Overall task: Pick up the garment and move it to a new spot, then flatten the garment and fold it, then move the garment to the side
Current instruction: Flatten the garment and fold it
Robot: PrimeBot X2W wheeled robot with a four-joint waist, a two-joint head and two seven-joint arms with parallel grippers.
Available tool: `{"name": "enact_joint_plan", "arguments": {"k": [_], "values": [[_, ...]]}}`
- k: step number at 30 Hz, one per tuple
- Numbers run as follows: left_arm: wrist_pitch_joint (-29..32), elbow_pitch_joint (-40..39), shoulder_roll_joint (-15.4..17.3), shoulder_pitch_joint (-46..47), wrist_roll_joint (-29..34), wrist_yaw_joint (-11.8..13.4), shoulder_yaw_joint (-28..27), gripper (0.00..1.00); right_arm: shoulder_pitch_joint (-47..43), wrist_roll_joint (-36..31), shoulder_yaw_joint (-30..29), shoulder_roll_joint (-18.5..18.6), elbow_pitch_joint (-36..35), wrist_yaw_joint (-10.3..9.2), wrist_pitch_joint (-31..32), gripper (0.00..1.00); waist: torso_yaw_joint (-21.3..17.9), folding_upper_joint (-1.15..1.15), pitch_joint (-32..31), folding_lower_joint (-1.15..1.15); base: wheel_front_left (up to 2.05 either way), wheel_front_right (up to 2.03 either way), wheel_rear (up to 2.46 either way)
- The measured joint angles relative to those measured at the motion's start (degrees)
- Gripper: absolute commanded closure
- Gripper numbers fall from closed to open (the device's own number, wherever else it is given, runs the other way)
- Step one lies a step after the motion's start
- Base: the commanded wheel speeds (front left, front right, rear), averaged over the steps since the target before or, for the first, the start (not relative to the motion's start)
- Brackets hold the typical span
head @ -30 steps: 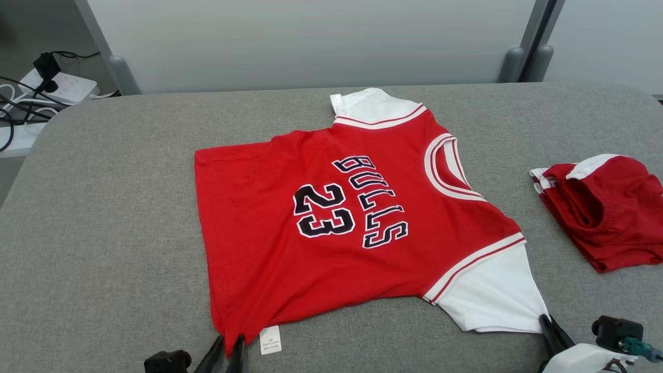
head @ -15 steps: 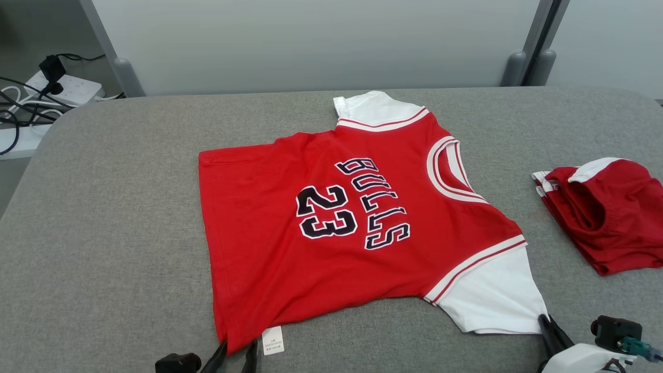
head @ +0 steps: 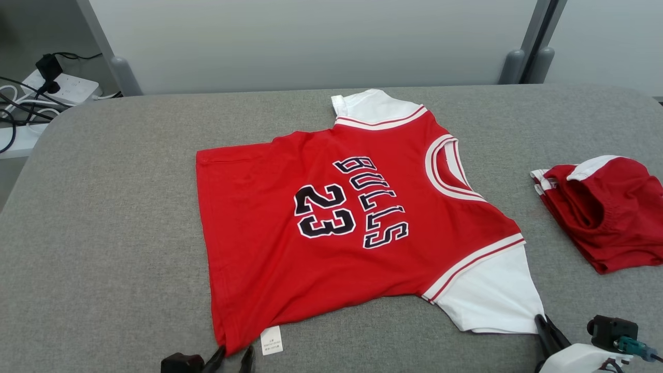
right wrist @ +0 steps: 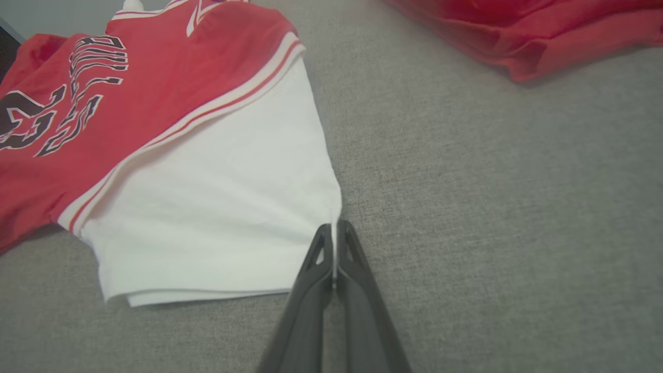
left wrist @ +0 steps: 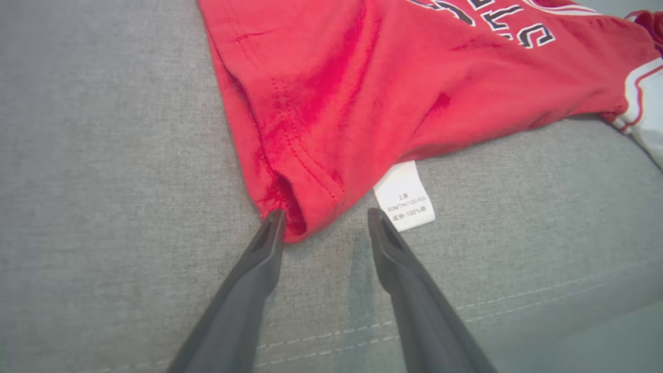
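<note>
Head view: the jersey [head: 331, 217] is lying spread mid-surface [head: 103, 207], with the left tool [head: 233, 358] at its seven o'clock and the right tool [head: 543, 329] at four.

Left wrist view: the fingers are standing spread around the hem corner [left wrist: 290, 223], gripping nothing.

Right wrist view: the fingers are pinching the white sleeve [right wrist: 217, 207]. Pulling from that side alone would likely skew the cloth.

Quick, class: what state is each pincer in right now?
Left pincer: open, at the jersey hem corner, not gripping.
Right pincer: closed on the white sleeve corner.
</note>
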State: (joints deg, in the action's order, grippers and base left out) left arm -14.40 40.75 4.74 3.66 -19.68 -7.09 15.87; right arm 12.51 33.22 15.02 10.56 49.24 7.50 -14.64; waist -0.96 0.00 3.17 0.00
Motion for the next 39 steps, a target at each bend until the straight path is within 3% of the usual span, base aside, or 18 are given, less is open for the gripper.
{"name": "enact_joint_plan", "arguments": {"k": [5,7,20,25,28,39], "values": [[0.00,-0.02,0.00,0.86,0.52,0.00,-0.04,0.62,0.17,0.01,-0.02,0.00,-0.27,0.00,0.00,1.00,-0.10,0.00,0.34,0.00,0.00,0.00,0.00],[0.00,0.00,0.14,1.24,0.58,0.00,0.08,1.00,0.18,0.05,-0.11,0.02,-0.47,0.00,0.00,1.00,-0.07,0.00,0.48,0.00,0.00,0.00,0.00],[0.00,-1.67,2.15,1.64,-2.81,0.00,2.27,1.00,2.09,1.22,-2.53,0.56,-6.39,-0.01,0.00,1.00,0.18,0.00,0.21,0.00,0.00,0.00,0.00],[0.00,-2.89,4.44,1.65,-11.38,0.00,9.01,1.00,2.48,1.68,-3.74,1.12,-8.47,-0.01,0.00,1.00,0.45,0.00,-0.33,0.00,0.00,0.00,0.00],[0.00,-2.99,8.11,2.52,-18.89,0.00,14.45,1.00,2.76,1.70,-4.60,1.48,-9.73,-0.01,0.00,1.00,0.68,0.00,-0.79,0.00,0.00,0.00,0.00],[2.66,-5.95,15.71,6.38,-33.97,0.00,22.90,1.00,3.75,1.87,-5.50,2.49,-12.28,-0.01,0.00,1.00,0.65,0.00,-1.50,0.00,0.00,0.00,0.00]]}}
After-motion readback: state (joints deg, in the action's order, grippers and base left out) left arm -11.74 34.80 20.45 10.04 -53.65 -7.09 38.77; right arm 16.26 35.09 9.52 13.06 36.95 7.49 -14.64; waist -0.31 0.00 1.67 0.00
